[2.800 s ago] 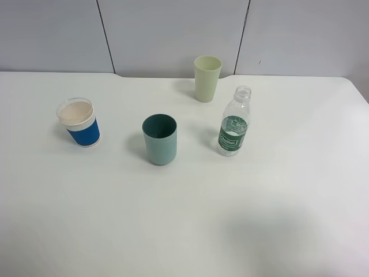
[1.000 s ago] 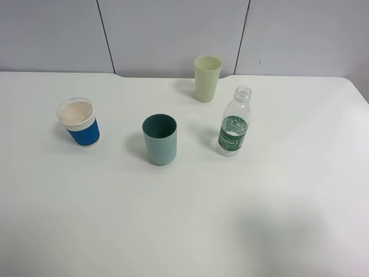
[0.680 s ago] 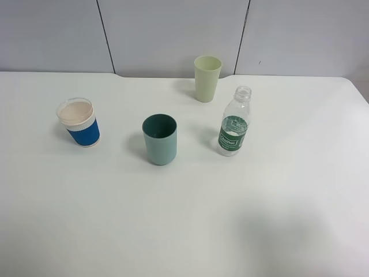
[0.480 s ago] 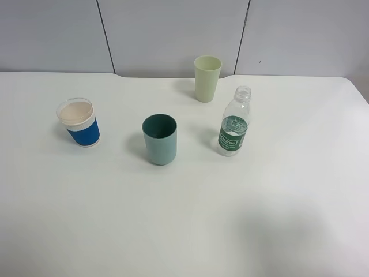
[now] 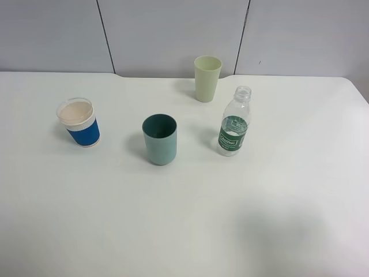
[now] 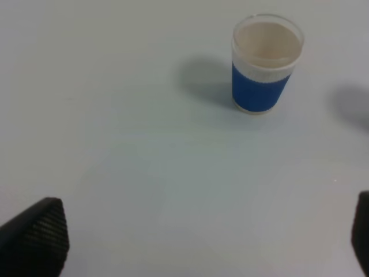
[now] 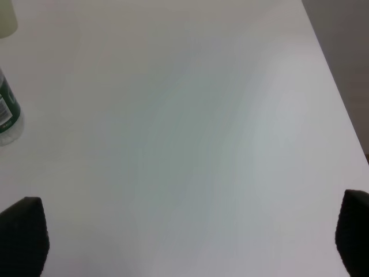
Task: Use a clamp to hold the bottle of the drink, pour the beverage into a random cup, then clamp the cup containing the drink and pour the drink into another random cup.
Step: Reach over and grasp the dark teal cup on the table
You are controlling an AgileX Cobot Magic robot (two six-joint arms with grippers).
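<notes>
Both grippers hang wide open and empty over the near part of the white table [image 5: 184, 231], out of the high camera's sight. The left gripper [image 6: 196, 239] shows only its dark fingertips [image 6: 36, 236] at the edges of its wrist view, gripping nothing, and the right gripper [image 7: 187, 236] stands the same way over bare tabletop. Taking the teal tumbler [image 5: 159, 139] as the centre of the dial in the high view, with 12 o'clock toward the wall, it stands upright nearest the camera; whether its dark green inside holds anything cannot be told. The bottle [image 5: 234, 124], uncapped and upright with its dark green label, is at about 3 o'clock, apart from the tumbler; how much clear liquid it holds cannot be told. The blue-banded cup [image 5: 79, 122] stands upright at about 9 o'clock, well apart, ahead of the left gripper. Farthest back, at 1 o'clock, a pale yellow-green cup [image 5: 207, 78] stands near the table's far edge, before grey wall panels [image 5: 173, 34]
</notes>
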